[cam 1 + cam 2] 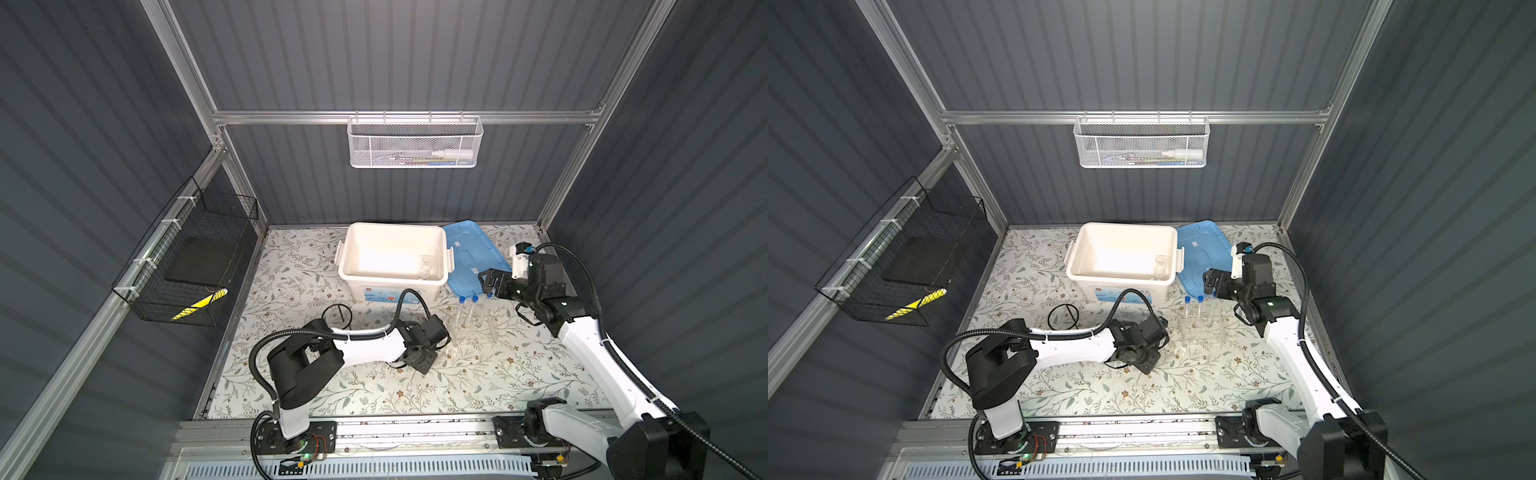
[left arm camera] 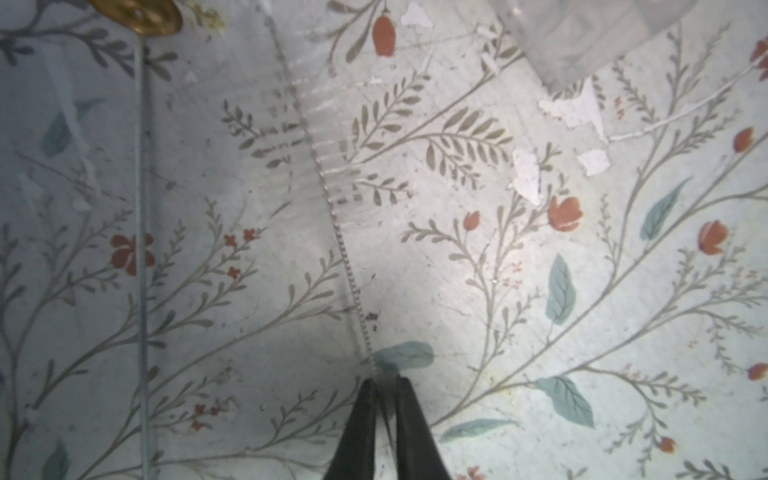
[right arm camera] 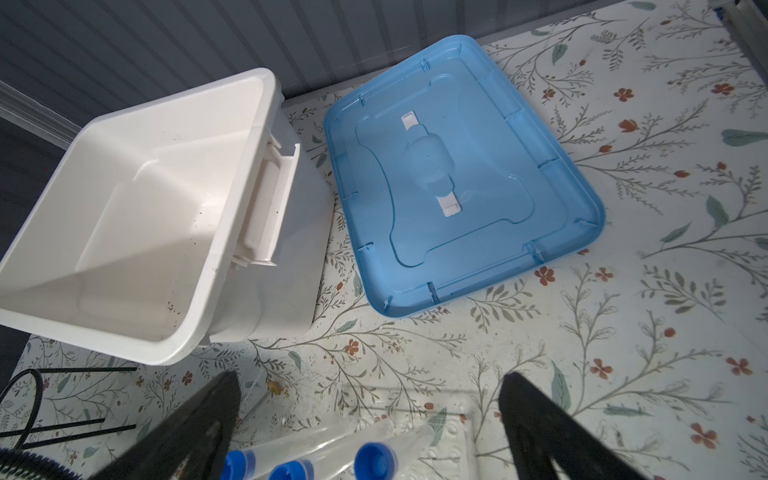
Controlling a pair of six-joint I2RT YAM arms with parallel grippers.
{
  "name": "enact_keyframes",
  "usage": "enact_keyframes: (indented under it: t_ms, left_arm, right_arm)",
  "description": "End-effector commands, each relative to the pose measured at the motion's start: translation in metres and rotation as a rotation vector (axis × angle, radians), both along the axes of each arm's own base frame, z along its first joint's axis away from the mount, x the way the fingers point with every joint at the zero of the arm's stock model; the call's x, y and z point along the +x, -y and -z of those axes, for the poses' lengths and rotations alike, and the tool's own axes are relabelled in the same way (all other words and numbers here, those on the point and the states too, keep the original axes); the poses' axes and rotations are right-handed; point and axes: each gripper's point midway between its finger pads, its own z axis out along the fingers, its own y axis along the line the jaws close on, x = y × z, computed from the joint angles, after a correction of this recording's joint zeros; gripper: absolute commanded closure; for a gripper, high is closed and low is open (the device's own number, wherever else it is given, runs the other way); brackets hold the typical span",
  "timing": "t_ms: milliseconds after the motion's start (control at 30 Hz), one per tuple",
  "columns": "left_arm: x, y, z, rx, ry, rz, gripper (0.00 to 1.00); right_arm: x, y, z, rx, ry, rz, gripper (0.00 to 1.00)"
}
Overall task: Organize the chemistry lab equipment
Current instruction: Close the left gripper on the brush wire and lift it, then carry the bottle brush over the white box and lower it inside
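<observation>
A thin clear rod [image 2: 328, 187] with fine markings lies on the flowered mat, and my left gripper [image 2: 384, 380] is shut on its near end. In both top views that left gripper [image 1: 444, 343] points down just left of the clear tube rack [image 1: 473, 328]. Three blue-capped test tubes [image 1: 475, 307] stand in the rack. My right gripper [image 1: 487, 284] hangs open just above their caps [image 3: 374, 459], holding nothing. The black wire ring tripod [image 1: 337, 318] stands behind the left arm. Clear glassware [image 1: 426, 266] sits inside the white box.
The open white storage box [image 1: 345, 253] stands at the back, its blue lid [image 1: 473, 257] flat beside it. A white mesh basket [image 1: 415, 143] hangs on the back wall, a black wire basket [image 1: 187, 266] on the left wall. A thin grey rod [image 2: 141, 249] lies near the left gripper.
</observation>
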Motion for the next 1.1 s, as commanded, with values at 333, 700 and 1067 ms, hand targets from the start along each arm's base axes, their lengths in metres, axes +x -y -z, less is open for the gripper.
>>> enact_keyframes:
  t_ms: [333,700,1067]
  left_arm:
    - [-0.001,0.003,-0.038,-0.080,0.048,0.023,0.97]
    - [0.024,-0.006,-0.148,-0.144,0.289,0.052,0.97]
    - [0.086,-0.031,-0.245,-0.111,0.480,0.095,0.97]
  right_arm:
    - [-0.003,0.001,0.009,-0.002,-0.023,0.004,0.01]
    - [-0.001,-0.002,0.007,0.019,-0.017,-0.007,0.01]
    - [-0.001,-0.009,0.006,0.047,-0.016,-0.032,0.01]
